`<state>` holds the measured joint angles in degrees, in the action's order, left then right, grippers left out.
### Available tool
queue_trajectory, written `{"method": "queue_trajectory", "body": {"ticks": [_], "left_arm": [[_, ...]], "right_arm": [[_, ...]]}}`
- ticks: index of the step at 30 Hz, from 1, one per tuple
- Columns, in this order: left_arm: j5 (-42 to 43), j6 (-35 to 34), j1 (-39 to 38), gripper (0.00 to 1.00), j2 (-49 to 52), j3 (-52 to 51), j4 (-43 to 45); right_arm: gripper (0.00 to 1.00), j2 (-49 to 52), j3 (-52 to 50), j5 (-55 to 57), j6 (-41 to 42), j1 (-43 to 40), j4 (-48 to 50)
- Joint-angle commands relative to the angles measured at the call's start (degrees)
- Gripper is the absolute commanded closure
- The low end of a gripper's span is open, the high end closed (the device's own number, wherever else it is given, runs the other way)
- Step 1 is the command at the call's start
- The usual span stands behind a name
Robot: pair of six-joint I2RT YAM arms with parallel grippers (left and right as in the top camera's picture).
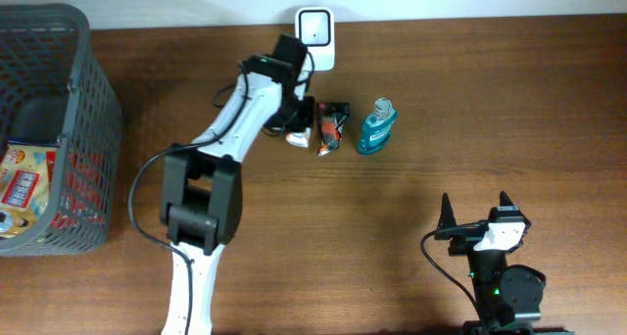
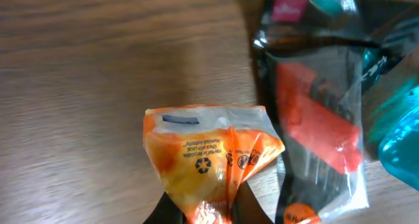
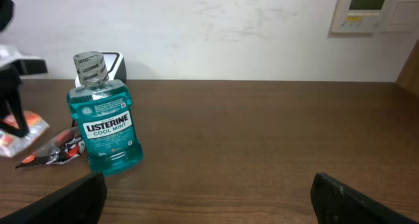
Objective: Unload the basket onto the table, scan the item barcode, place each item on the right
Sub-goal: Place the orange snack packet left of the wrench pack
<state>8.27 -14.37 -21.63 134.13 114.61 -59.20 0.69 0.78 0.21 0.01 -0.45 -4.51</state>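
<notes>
In the left wrist view, an orange snack packet [image 2: 209,155] is pinched at its lower end between my left gripper's [image 2: 209,212] dark fingers, just over the wood table. Overhead, that gripper [image 1: 299,127] and packet [image 1: 297,138] lie just below the white barcode scanner [image 1: 315,26] at the table's back edge. Right of the packet lies a black and red package [image 1: 331,126] [image 2: 321,119]. A teal Listerine bottle [image 1: 376,127] [image 3: 105,122] stands beyond it. My right gripper [image 1: 477,210] [image 3: 209,198] rests open and empty near the front right.
A grey mesh basket [image 1: 59,129] holding several packaged items stands at the far left. The scanner [image 3: 116,65] shows behind the bottle in the right wrist view, against a white wall.
</notes>
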Motion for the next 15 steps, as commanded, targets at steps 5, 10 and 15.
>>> {"method": "queue_trajectory", "body": {"ticks": [5, 10, 15], "left_arm": [[-0.6, 0.6, 0.1, 0.14, 0.2, 1.6, -0.5], [-1.3, 1.3, 3.8, 0.11, 0.1, 21.1, -15.9], [-6.4, 4.9, 9.8, 0.14, 0.1, 52.9, -32.5]], "right_arm": [[0.02, -0.3, -0.5, 0.5, 0.5, -0.3, -0.2], [0.02, -0.3, -0.5, 0.5, 0.5, -0.3, -0.2], [0.02, -0.3, -0.5, 0.5, 0.5, -0.3, -0.2]]}}
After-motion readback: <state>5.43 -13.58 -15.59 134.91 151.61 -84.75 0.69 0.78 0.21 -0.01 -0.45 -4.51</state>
